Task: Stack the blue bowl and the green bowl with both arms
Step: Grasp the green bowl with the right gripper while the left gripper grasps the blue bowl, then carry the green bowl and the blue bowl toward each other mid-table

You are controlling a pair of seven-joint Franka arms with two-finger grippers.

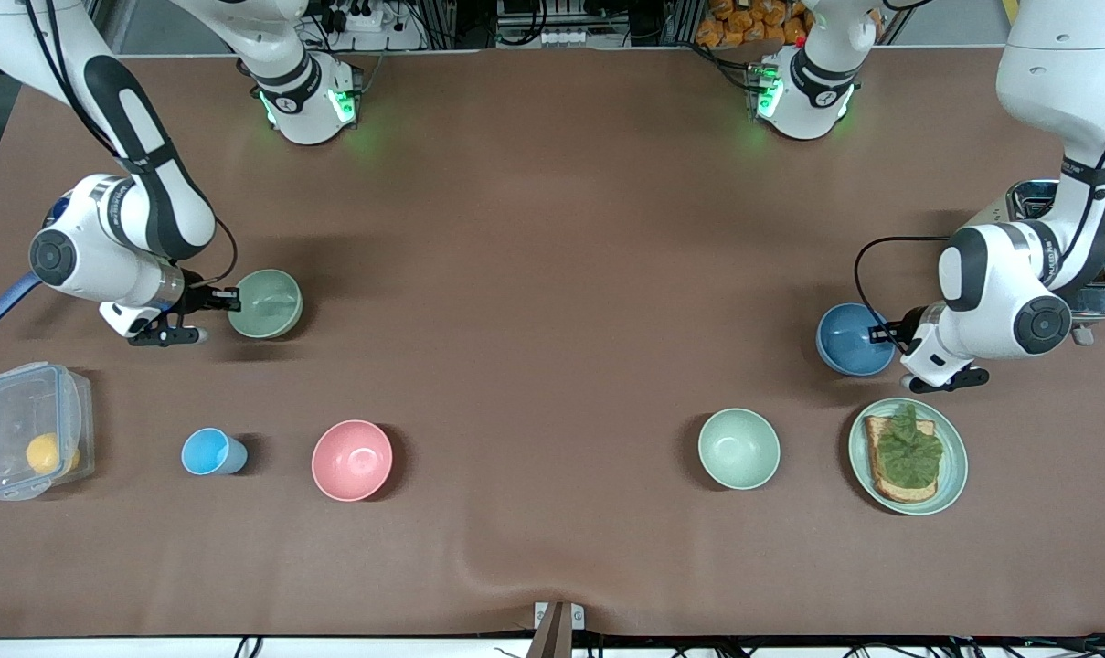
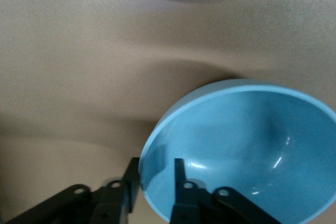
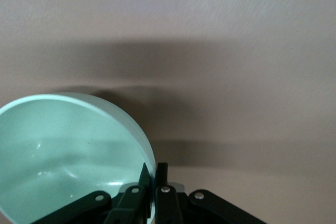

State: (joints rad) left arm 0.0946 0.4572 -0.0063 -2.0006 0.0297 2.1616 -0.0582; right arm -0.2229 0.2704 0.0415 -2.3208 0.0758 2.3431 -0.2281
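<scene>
The blue bowl (image 1: 849,340) stands on the brown table toward the left arm's end. My left gripper (image 1: 883,335) straddles its rim (image 2: 157,129): one finger (image 2: 132,179) lies against the outer wall, while the other finger (image 2: 180,174) is inside with a strip of blue showing between it and the rim. The sage green bowl (image 1: 269,302) stands toward the right arm's end. My right gripper (image 1: 230,301) is shut on its rim (image 3: 149,150), one finger on each side, fingertips (image 3: 161,174) almost meeting.
Nearer the front camera stand a clear lidded box (image 1: 33,443) with a yellow fruit, a light-blue cup (image 1: 212,451), a pink bowl (image 1: 352,460), a paler mint bowl (image 1: 738,448) and a mint plate (image 1: 954,466) with toast. A metal appliance (image 1: 1032,196) sits by the left arm.
</scene>
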